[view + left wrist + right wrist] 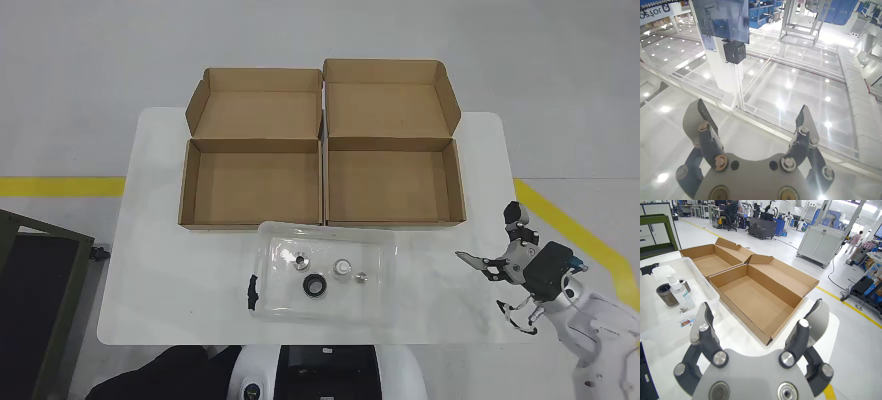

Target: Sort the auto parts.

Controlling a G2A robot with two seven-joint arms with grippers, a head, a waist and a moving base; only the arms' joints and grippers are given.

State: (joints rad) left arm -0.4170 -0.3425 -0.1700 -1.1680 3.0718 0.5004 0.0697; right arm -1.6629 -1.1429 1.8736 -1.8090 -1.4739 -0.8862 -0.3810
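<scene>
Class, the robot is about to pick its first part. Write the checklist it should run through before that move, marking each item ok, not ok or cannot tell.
1. Right hand open and empty: ok.
2. Left hand open and empty: ok.
3. Left hand aimed at the table: not ok; it faces the ceiling.
4. Left box and right box open and empty: ok.
5. Clear bin uncovered, with the dark bearing and spray bottle exposed inside: ok.
6. Which box takes which part: cannot tell; no markings are visible.
</scene>
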